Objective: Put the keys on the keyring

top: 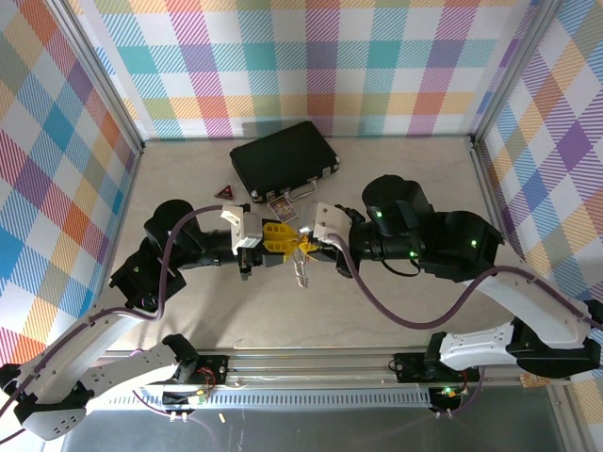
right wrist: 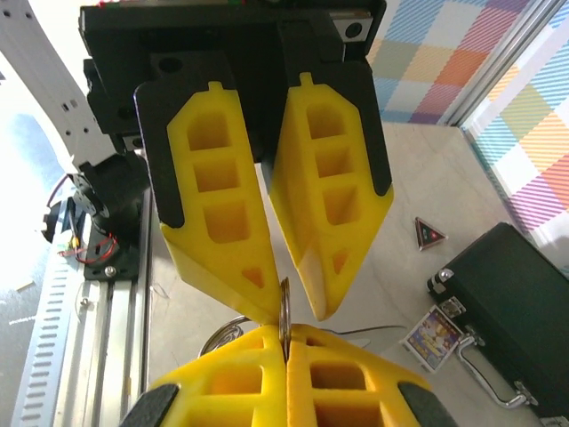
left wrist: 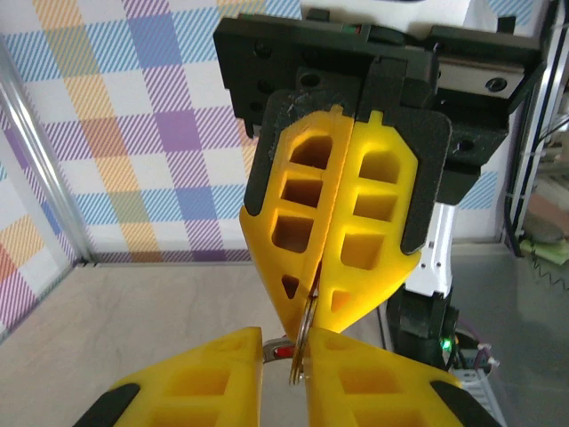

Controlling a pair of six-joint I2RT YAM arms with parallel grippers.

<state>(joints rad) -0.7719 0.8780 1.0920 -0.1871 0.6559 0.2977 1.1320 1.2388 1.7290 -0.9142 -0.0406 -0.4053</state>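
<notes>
Both grippers meet tip to tip above the table's middle. My right gripper [top: 301,246] [right wrist: 286,331] is shut on the keyring [right wrist: 284,313], a thin silver ring seen edge-on, held upright between its yellow fingers. My left gripper [top: 285,239] [left wrist: 286,344] faces it with its jaws a little apart. The keyring [left wrist: 302,342] lies against the inner face of one left finger, unclamped. A silver key with a red tag [left wrist: 281,350] shows in the gap between the left fingers. Silver metal pieces [top: 300,270] hang below the two grippers. Another silver loop [right wrist: 220,334] pokes out beside the right fingers.
A black case [top: 283,158] [right wrist: 520,294] lies at the back of the table. Just in front of it are a dark red triangular badge [top: 224,192] [right wrist: 429,233] and a small picture card [top: 283,208] [right wrist: 434,338]. Plaid walls close in three sides.
</notes>
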